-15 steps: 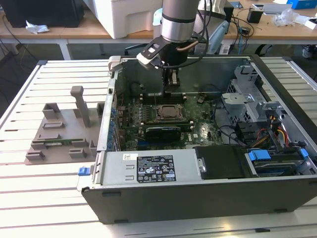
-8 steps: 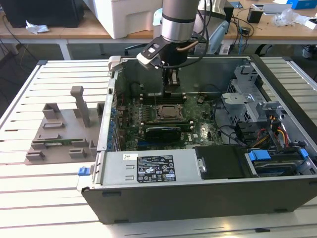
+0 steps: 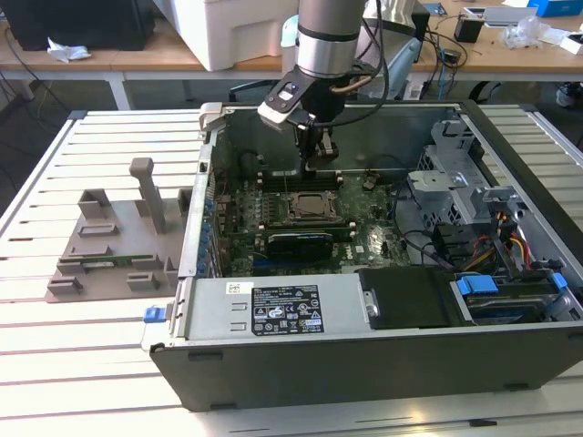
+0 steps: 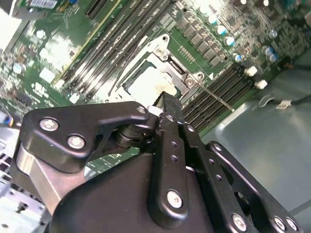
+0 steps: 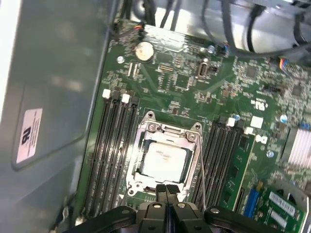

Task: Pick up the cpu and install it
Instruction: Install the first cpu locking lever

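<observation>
Judging from the socket frame point(image 5: 171, 130), you have the placing done: the cpu point(image 5: 164, 160) lies flat inside this frame, metal top up. Your claw point(image 5: 166, 188) hangs just above the frame's edge, fingers pressed together, holding nothing. Being square, the cpu has no long axis; its sides run parallel to the frame. Whether the frame is locked, I cannot tell.

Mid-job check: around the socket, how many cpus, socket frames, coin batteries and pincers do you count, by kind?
cpu: 1
socket frame: 1
coin battery: 1
pincer: 1
Total: 4
</observation>
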`<state>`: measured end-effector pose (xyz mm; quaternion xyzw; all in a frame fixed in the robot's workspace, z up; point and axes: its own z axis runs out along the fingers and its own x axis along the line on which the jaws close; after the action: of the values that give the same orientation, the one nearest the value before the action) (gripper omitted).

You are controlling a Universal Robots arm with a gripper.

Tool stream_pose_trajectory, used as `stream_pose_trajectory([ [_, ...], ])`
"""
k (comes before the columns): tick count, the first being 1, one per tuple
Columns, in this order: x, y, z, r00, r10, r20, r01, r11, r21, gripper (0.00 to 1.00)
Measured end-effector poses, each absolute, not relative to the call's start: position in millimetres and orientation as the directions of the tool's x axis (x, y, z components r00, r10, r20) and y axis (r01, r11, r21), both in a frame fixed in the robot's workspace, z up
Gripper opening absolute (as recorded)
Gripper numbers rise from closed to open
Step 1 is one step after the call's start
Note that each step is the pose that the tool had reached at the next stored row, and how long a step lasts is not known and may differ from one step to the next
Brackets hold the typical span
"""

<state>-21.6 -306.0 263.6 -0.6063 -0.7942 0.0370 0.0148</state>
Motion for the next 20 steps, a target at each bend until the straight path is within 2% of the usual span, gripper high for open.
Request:
stream_pose_trajectory([
  [5,-21.6,-306.0,263.6,-0.374,0.927,-0.021,0.925,0.371,-0.077,0.11],
  [11,-21.6,-306.0,263.6,-0.418,0.908,-0.021,0.907,0.415,-0.077,0.11],
  [20,-21.6,-306.0,263.6,-0.561,0.828,-0.021,0.826,0.558,-0.076,0.11],
])
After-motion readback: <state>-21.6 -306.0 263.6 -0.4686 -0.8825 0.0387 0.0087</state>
